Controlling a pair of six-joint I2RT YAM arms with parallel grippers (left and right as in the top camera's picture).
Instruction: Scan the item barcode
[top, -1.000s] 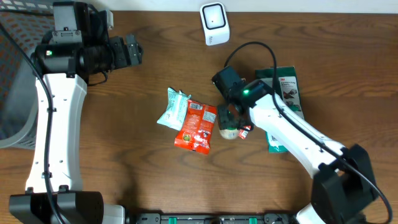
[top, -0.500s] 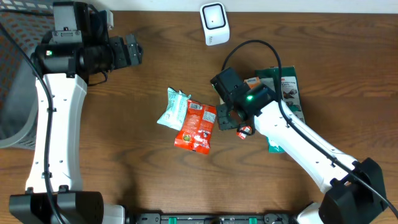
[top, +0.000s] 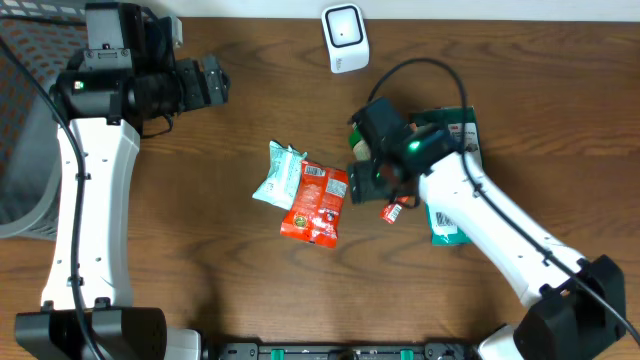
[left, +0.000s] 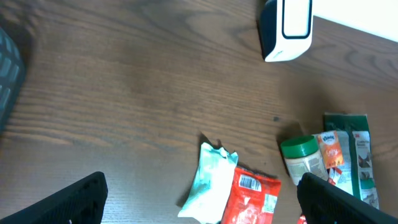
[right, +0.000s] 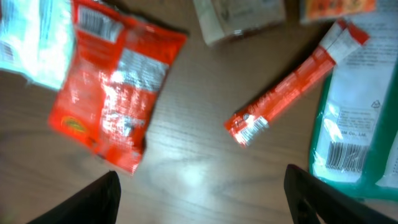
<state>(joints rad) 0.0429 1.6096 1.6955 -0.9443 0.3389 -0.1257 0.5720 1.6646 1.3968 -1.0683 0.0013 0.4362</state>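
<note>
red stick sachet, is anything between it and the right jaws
Nothing visible does. In the right wrist view the red stick sachet lies uncovered between the red snack bag and the green package. The right gripper hangs above with jaws open and empty.

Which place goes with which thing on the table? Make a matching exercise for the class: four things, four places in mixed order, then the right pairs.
Things
1. scanner
2. red snack packet
3. pale tissue pack
4. red stick sachet

Places
A. leftmost of the middle group
B. alone near the far edge of the table
C. between the snack packet and the green package
D. lying against the pale pack's right side

Pairs: 1-B, 2-D, 3-A, 4-C
</note>
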